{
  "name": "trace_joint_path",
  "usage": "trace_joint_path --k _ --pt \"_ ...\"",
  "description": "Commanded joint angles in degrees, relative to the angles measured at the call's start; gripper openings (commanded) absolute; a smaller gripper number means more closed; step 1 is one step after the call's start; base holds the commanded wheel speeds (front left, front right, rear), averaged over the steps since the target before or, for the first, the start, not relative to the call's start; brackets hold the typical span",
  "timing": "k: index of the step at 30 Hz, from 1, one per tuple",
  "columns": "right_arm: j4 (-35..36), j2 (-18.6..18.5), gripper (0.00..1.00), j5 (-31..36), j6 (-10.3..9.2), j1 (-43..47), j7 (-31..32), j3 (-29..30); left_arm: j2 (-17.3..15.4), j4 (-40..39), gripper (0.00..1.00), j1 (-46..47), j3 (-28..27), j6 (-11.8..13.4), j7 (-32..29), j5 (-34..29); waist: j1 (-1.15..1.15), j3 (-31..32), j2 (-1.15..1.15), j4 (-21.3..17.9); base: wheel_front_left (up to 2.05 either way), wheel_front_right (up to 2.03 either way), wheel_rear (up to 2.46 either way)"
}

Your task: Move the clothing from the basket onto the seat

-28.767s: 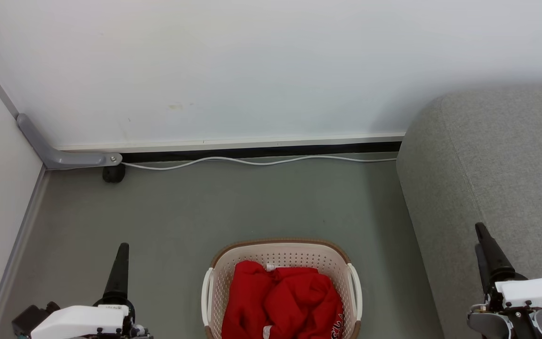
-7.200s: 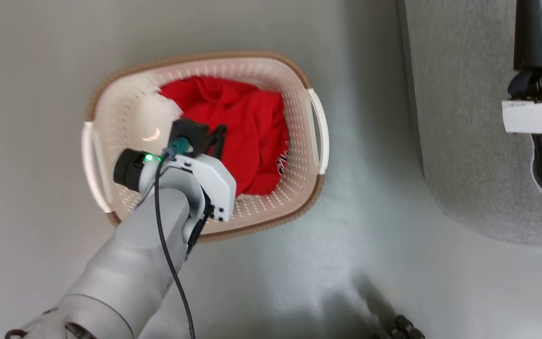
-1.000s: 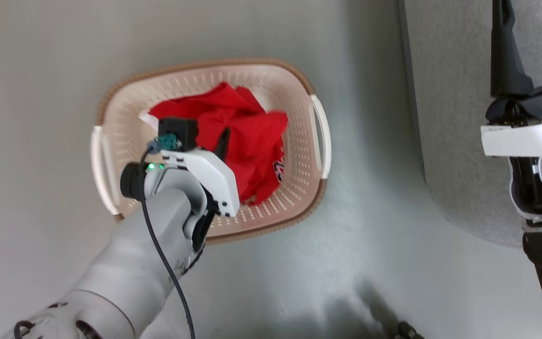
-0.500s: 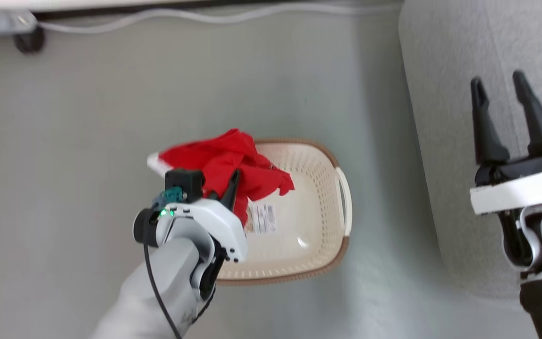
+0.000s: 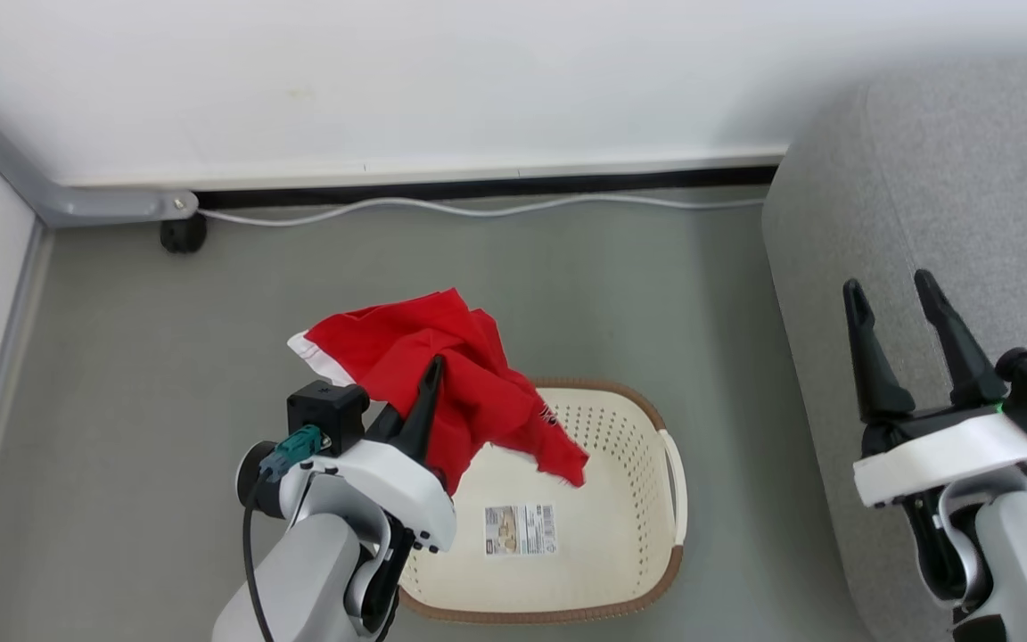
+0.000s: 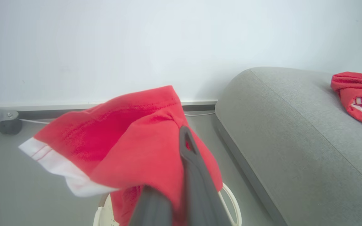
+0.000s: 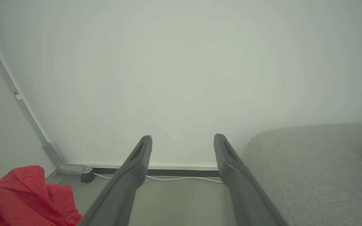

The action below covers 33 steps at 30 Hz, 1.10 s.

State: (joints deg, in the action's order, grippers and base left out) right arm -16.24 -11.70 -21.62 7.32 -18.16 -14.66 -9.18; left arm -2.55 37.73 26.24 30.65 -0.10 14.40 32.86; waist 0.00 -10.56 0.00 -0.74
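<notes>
My left gripper (image 5: 429,370) is shut on a red garment (image 5: 442,383) with a white striped hem, holding it in the air above the basket (image 5: 647,535). The fabric drapes over the fingers (image 6: 189,157) in the left wrist view, where the red garment (image 6: 121,141) hides the tip of one of them. The cream basket stands on the floor with its label sticker (image 5: 521,530) bare on the bottom. The grey sofa (image 5: 950,223) fills the right side. A second red garment (image 6: 357,94) lies on the sofa (image 6: 294,125). My right gripper (image 5: 892,294) is open over the sofa's edge, nothing between its fingers (image 7: 231,169).
A white wall with a dark skirting strip and a white cable (image 5: 478,207) runs behind. A grey bracket and black caster (image 5: 182,234) sit at the back left corner. Grey floor (image 5: 166,374) spreads left of the basket.
The camera has tilted up. My left gripper has lifted the red garment out of the basket, leaving the basket's bottom and sticker bare. The right gripper has stayed open.
</notes>
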Motion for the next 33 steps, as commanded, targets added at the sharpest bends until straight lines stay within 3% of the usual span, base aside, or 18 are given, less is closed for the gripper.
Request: trace_joint_path --k 1,9,17,33 --pt "0.89 -0.18 1.00 0.48 0.17 0.51 -0.34 -0.78 -0.64 -1.84 0.00 0.02 -2.25 -0.64 0.60 -0.87 0.00 1.66 0.00 0.71 0.00 0.00 0.00" --pt "-0.80 1.59 1.00 2.21 0.17 4.15 -0.34 -0.57 -0.57 -8.15 0.00 -2.11 -6.29 -2.42 0.60 -6.44 0.00 5.71 0.00 1.53 0.00 0.00 0.00" --pt "-1.94 2.60 1.00 3.18 0.17 6.51 -0.34 -0.01 -1.01 -16.21 0.00 0.84 -6.81 -3.65 0.60 -11.05 0.00 7.44 0.00 2.18 0.00 0.00 0.00" --pt "-2.34 2.96 1.00 3.28 0.17 6.78 -0.34 -0.33 -1.12 -26.68 0.00 8.51 -4.37 -3.73 -2.42 -12.43 0.00 6.87 0.00 1.96 0.00 0.00 0.00"
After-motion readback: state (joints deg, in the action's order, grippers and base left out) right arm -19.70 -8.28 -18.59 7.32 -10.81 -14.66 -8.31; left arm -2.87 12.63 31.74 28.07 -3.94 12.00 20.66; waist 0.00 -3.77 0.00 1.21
